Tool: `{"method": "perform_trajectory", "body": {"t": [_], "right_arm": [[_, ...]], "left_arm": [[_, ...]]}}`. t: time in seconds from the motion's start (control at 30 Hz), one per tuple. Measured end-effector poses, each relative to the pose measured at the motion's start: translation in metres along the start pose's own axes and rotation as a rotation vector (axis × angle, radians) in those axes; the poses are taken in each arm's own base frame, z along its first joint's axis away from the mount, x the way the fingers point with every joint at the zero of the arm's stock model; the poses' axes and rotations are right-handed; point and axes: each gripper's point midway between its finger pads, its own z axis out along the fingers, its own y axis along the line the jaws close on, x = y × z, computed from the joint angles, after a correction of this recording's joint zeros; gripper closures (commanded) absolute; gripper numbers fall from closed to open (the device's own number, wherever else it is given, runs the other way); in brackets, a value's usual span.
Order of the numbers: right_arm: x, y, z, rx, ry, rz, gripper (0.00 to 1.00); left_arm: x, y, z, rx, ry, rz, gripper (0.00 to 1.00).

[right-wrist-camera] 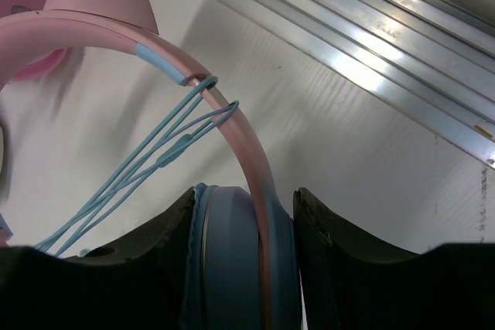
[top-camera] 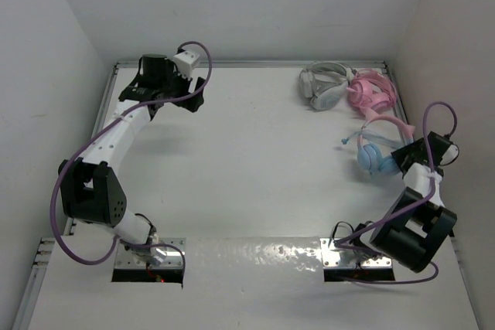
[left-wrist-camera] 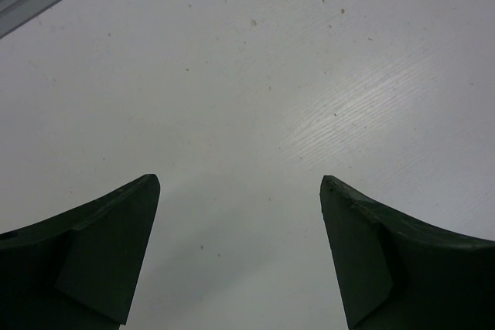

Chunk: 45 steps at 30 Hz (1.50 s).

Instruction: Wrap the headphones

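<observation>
Our right claw (right-wrist-camera: 242, 206) grips the headphones (right-wrist-camera: 100, 32) by an ear cup (right-wrist-camera: 232, 268), left claw (left-wrist-camera: 240, 191) gaping; we should hold firm and avoid snagging the cable loops (right-wrist-camera: 147, 160).

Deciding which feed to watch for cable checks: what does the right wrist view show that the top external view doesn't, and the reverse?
Only the right wrist view: the right gripper closed on the blue ear cup. Only the top external view: the left gripper near the far left corner, plus grey-white headphones and all-pink headphones by the far edge. Both: the headphones, the thin blue cable looped over the pink headband, the right gripper on them, the white table.
</observation>
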Motion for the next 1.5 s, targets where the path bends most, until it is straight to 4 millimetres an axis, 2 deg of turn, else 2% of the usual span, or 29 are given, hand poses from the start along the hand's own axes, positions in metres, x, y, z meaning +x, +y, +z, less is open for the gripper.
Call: {"method": "perform_trajectory", "body": {"t": [0.17, 0.3, 0.63, 0.8, 0.9, 1.2, 1.37, 1.5], "right_arm": [[0.001, -0.001, 0.006, 0.003, 0.003, 0.005, 1.00], [0.015, 0.001, 0.014, 0.020, 0.042, -0.023, 1.00], [0.040, 0.046, 0.023, -0.034, 0.072, -0.170, 1.00], [0.058, 0.051, 0.031, -0.029, 0.115, -0.199, 1.00], [0.051, 0.051, 0.029, -0.027, 0.091, -0.195, 1.00], [-0.008, 0.039, 0.007, -0.015, -0.082, -0.104, 1.00], [-0.017, 0.030, 0.006, 0.020, -0.109, -0.088, 1.00], [-0.016, 0.015, 0.007, 0.071, -0.117, -0.072, 1.00]], "left_arm": [[0.000, 0.001, 0.000, 0.000, -0.001, -0.002, 0.18], [0.000, 0.001, 0.000, 0.000, -0.001, -0.001, 0.18], [0.005, 0.003, 0.004, -0.001, 0.012, -0.008, 0.18], [0.006, 0.003, 0.005, 0.000, 0.016, -0.009, 0.18], [0.006, 0.004, 0.005, -0.001, 0.016, -0.010, 0.18], [0.009, 0.004, 0.008, 0.002, 0.026, -0.013, 0.18], [0.012, 0.004, 0.010, 0.004, 0.033, -0.015, 0.18], [0.012, 0.004, 0.010, 0.004, 0.033, -0.015, 0.18]]}}
